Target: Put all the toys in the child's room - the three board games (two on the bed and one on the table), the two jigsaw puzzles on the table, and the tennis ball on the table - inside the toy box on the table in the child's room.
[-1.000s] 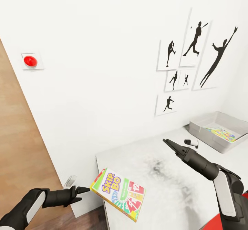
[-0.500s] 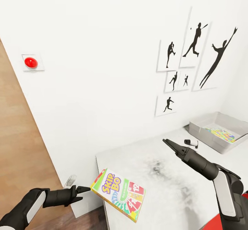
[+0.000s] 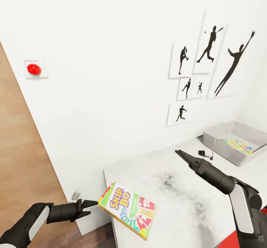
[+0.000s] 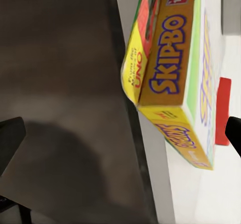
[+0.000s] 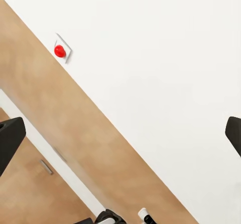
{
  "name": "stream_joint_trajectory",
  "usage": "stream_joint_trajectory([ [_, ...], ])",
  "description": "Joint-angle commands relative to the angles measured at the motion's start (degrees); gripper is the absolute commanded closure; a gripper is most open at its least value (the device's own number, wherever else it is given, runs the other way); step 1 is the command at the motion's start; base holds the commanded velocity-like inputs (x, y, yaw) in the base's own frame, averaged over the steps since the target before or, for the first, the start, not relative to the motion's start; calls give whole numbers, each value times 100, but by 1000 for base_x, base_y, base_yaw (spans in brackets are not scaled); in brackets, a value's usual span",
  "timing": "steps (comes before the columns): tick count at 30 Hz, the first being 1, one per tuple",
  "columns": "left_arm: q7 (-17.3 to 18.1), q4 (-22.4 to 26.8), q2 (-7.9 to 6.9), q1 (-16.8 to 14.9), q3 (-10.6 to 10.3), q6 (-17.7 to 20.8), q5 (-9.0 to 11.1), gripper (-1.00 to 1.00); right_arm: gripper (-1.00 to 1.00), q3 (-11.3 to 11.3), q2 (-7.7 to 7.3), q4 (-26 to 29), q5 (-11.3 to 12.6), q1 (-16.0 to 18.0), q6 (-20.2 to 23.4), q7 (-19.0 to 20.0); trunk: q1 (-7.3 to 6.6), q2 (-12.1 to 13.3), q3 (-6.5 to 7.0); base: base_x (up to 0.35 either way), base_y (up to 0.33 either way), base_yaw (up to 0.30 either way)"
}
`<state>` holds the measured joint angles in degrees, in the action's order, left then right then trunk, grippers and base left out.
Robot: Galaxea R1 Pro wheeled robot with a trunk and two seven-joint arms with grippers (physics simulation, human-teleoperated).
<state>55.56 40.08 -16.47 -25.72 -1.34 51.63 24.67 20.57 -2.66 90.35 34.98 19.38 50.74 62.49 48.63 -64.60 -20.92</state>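
Note:
A green- and yellow-edged Skip-Bo board game [image 3: 127, 209] lies on the near left corner of the white table [image 3: 185, 199], partly over the edge. My left gripper [image 3: 89, 208] is open just left of that box, with its tips close to the box's corner. The left wrist view has the box [image 4: 175, 83] ahead of the spread fingertips [image 4: 10, 138]. My right gripper [image 3: 180, 154] hovers open over the middle of the table and holds nothing. The grey toy box [image 3: 218, 144] sits at the far right with a jigsaw puzzle [image 3: 239, 145] inside.
A small white and black object [image 3: 206, 153] lies on the table near the toy box. Black baseball silhouettes [image 3: 207, 66] hang on the white wall. A red button [image 3: 33, 69] is on the wall beside a wooden door [image 3: 18, 166]. Dark floor lies below the table's left edge.
The whole picture has drifted slightly, so the camera moved. Both arms and the Skip-Bo box hold their places.

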Motion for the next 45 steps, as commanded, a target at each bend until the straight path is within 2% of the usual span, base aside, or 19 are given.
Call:
stream_joint_trajectory([
  [1,6,2,-5,-4,-14,23,21,-100,-100,2,0,0,8,4,27,9,-22,37,12,0,0,0],
  [5,13,0,-1,-4,-15,23,21,-100,-100,0,2,0,7,4,25,9,-110,198,84,0,0,0],
  [20,4,0,6,-4,-17,11,15,-100,-100,-1,2,0,7,5,24,9,-110,198,84,0,0,0],
  [29,14,0,11,-4,-25,-277,12,-100,-100,-2,2,0,6,4,24,9,-110,198,84,0,-41,0],
  [45,16,-1,12,-4,-26,-353,12,-100,-100,-1,2,0,6,4,22,9,-110,198,84,0,-80,0],
])
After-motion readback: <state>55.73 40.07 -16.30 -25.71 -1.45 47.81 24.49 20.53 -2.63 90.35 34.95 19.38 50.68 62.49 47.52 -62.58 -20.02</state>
